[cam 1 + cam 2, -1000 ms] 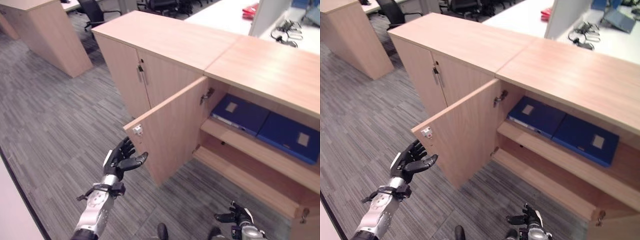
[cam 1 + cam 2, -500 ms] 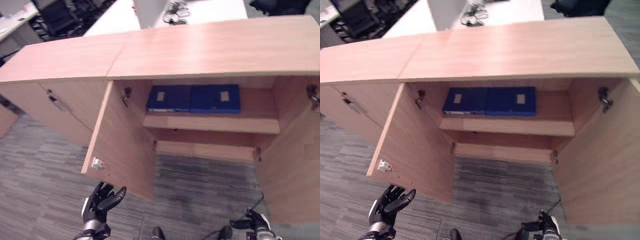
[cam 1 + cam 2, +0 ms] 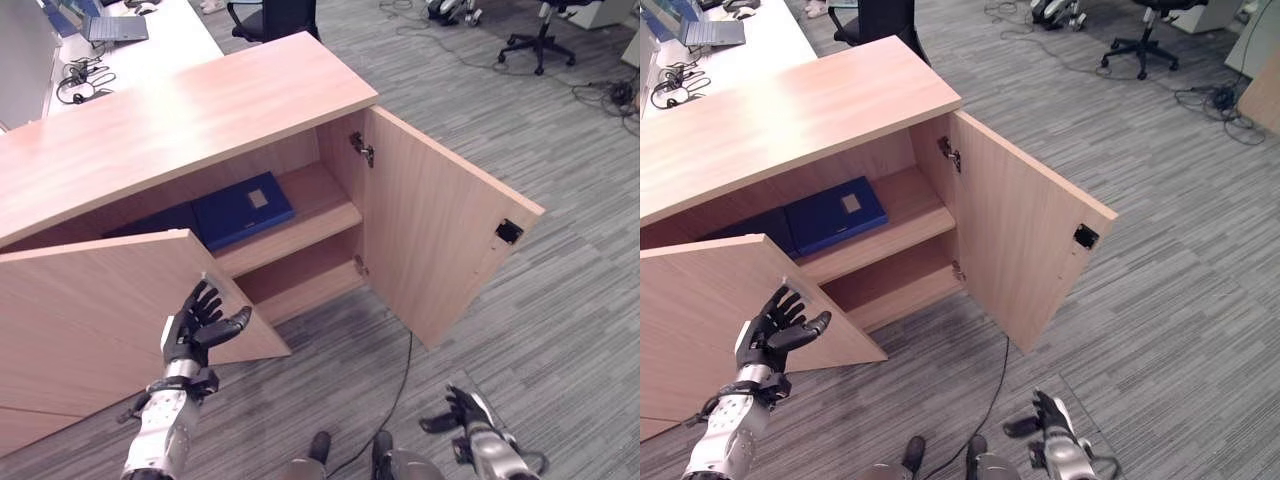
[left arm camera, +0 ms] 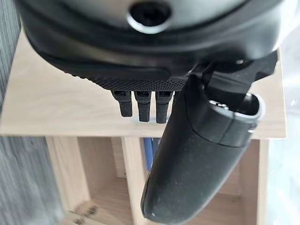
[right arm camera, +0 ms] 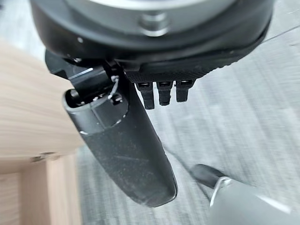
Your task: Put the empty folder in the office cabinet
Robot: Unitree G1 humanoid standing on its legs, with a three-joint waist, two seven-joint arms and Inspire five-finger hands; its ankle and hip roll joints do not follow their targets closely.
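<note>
Grey carpet (image 3: 560,250) surrounds the office cabinet (image 3: 190,110), both doors open. I see a blue folder (image 3: 243,208) flat on its upper shelf (image 3: 320,200). My left hand (image 3: 195,330) hangs, fingers spread, before the left door (image 3: 90,310); my right hand (image 3: 470,415) is low, relaxed, empty.

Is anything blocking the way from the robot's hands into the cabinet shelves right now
The left door does, for the left hand. Both cabinet doors, left door and right door, stand swung open. The upper shelf holds blue folders on its left part; the lower shelf looks bare. Left hand and right hand are open and hold nothing.
</note>
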